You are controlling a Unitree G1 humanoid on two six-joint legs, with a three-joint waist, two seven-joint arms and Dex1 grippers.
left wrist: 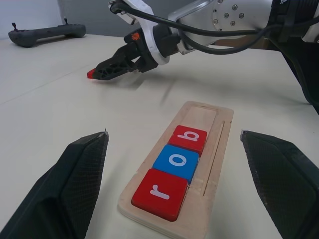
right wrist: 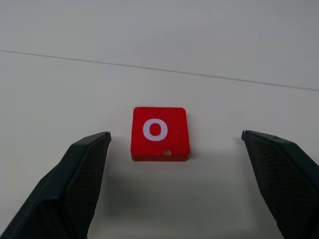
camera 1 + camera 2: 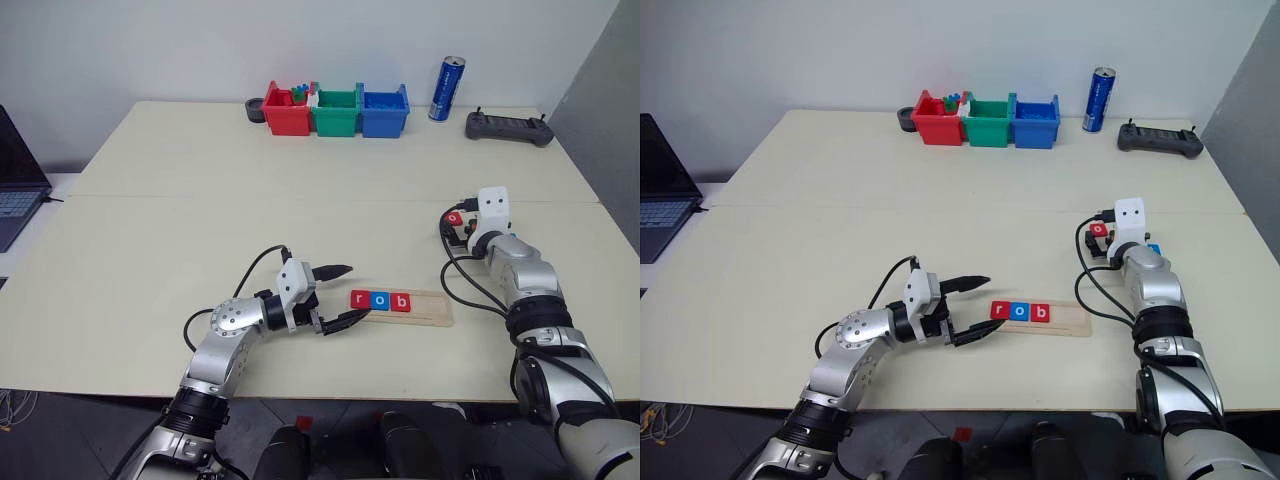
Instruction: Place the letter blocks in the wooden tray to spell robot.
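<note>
On the counter (image 3: 150, 220), going left to right, my left gripper (image 3: 338, 296) waits with fingers open beside the wooden tray (image 3: 430, 308) reading "r o b", so I next close my right gripper's (image 2: 174, 144) open fingers on the red "o" block (image 2: 160, 133) lying between them.

Table: I see a pale cream table (image 3: 200, 220) with a seam running across its middle.
Far edge: red bin (image 3: 287, 110), green bin (image 3: 336, 112) and blue bin (image 3: 384, 111) touching in a row, a blue can (image 3: 446, 89) upright, a black controller (image 3: 508, 127) beside it.
Near edge: a wooden tray (image 3: 430, 308) lying flat.
Right side: a red tile (image 2: 160, 133) marked "o", a blue tile (image 3: 1153, 248) near it.
Left edge: I see a laptop (image 3: 18, 180).
</note>
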